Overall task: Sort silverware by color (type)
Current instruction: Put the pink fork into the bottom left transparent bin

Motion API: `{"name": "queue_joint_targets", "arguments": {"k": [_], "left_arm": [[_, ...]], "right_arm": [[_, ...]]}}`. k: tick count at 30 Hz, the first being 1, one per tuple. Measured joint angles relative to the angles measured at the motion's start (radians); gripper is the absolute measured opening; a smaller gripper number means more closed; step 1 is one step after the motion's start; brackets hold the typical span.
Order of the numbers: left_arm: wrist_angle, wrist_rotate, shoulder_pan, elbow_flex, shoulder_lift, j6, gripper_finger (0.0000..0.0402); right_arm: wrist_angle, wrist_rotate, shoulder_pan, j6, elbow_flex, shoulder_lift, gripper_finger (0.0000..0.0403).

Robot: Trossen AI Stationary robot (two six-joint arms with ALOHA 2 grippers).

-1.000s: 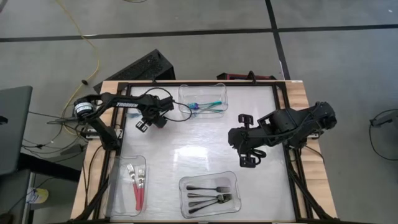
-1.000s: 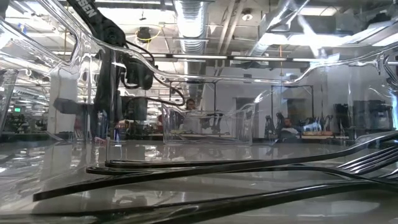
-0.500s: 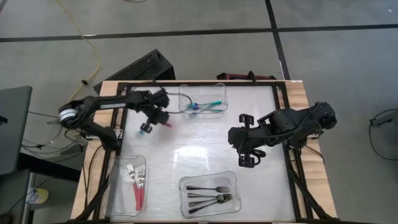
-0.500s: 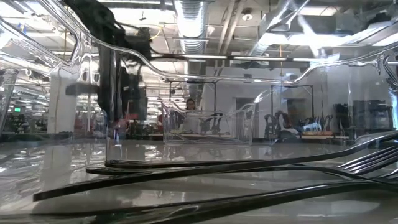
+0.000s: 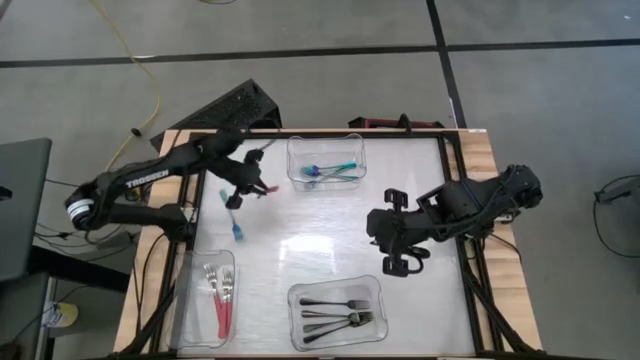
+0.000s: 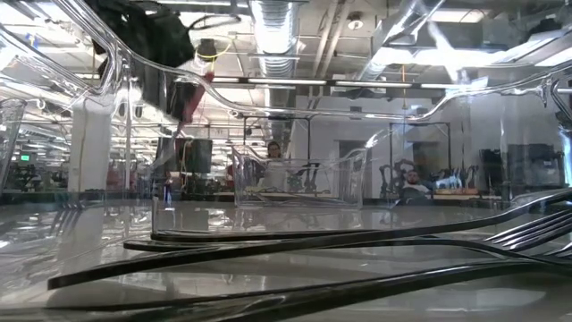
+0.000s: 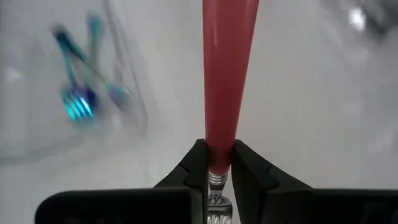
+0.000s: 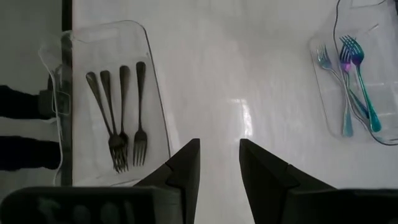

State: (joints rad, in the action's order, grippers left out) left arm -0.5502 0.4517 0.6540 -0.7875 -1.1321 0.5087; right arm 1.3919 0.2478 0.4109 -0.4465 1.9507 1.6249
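Left wrist view: left gripper pinches 1 red-handled fork.

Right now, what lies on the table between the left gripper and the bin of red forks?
In the high view, one teal fork lies loose there, between the left gripper and the bin of red forks.
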Motion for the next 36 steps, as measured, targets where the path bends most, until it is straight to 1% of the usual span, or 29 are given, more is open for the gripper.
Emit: {"name": "queue_joint_targets", "arguments": {"k": [2,4,6,8,10,11,13,15,16,18,23,26,28,31,33,36], "left_arm": [[0.094,0.068,0.002,0.013,0.027,-0.099,0.0025],[0.217,0.150,0.000,0.032,0.051,-0.242,0.0025],[0.370,0.227,-0.006,0.054,0.072,-0.424,0.0025],[0.465,0.290,-0.022,0.059,0.091,-0.607,0.0025],[0.494,0.365,-0.048,0.059,0.119,-0.759,0.0025],[0.495,0.414,-0.067,0.059,0.138,-0.803,0.0025],[0.485,0.499,-0.126,0.059,0.190,-0.836,0.0025],[0.461,0.521,-0.223,0.059,0.255,-0.834,0.0025],[0.452,0.507,-0.282,0.059,0.288,-0.825,0.0025],[0.438,0.439,-0.409,0.059,0.347,-0.797,0.0025],[0.403,0.212,-0.735,0.054,0.471,-0.711,0.0025],[0.255,0.050,-0.903,0.000,0.508,-0.625,0.0025],[0.110,-0.058,-1.008,-0.052,0.511,-0.576,0.0025],[-0.087,-0.195,-1.146,-0.125,0.479,-0.544,0.0025],[-0.161,-0.261,-1.229,-0.159,0.443,-0.540,0.0025],[-0.201,-0.324,-1.342,-0.182,0.381,-0.539,0.0025]], "right_arm": [[-0.014,0.013,0.002,-0.012,0.000,0.000,0.0134],[-0.037,0.020,0.002,-0.018,0.000,0.000,0.0134],[-0.065,0.021,0.001,-0.017,0.000,0.000,0.0134],[-0.080,0.021,0.001,-0.017,0.000,0.000,0.0134],[-0.087,0.021,0.001,-0.017,0.000,0.000,0.0134],[-0.091,0.021,0.001,-0.017,0.000,0.000,0.0134],[-0.092,0.025,0.002,-0.017,0.000,0.000,0.0134],[-0.092,0.039,0.000,-0.013,0.000,0.000,0.0134],[-0.093,0.056,-0.001,-0.006,0.000,0.000,0.0134],[-0.111,0.092,-0.009,0.016,-0.001,0.000,0.0134],[-0.233,0.106,-0.063,0.055,-0.058,0.001,0.0134],[-0.279,0.096,-0.097,0.052,-0.090,0.001,0.0134],[-0.323,0.090,-0.115,0.041,-0.124,-0.001,0.0134],[-0.379,0.060,-0.139,0.001,-0.171,0.002,0.0134],[-0.407,0.039,-0.147,-0.040,-0.186,0.002,0.0134],[-0.429,0.014,-0.152,-0.089,-0.190,0.001,0.0134]]}}
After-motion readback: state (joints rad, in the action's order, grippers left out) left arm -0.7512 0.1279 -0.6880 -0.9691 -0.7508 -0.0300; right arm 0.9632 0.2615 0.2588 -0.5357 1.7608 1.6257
